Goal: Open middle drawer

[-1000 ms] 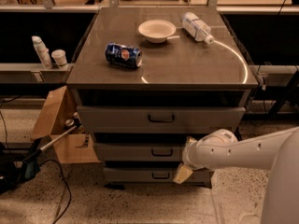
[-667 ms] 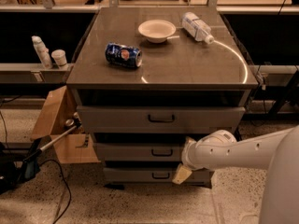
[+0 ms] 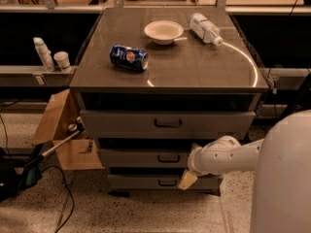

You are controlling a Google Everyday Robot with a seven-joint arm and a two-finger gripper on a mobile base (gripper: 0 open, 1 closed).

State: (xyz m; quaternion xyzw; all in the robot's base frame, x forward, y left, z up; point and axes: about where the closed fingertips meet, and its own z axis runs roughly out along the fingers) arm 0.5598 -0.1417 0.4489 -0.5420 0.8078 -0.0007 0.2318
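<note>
The grey drawer cabinet (image 3: 167,76) stands in the centre, and the white robot arm (image 3: 233,154) reaches from the right across its lower part. The middle drawer (image 3: 141,158), with a dark bar handle (image 3: 168,158), sits between the wider top drawer (image 3: 121,124) and the narrower bottom drawer (image 3: 141,182). The gripper (image 3: 190,165) is at this drawer's front, just right of the handle. It is open and holds nothing. On the cabinet top are a white bowl (image 3: 164,31), a plastic bottle (image 3: 205,27) and a blue can (image 3: 128,57), both lying on their sides.
</note>
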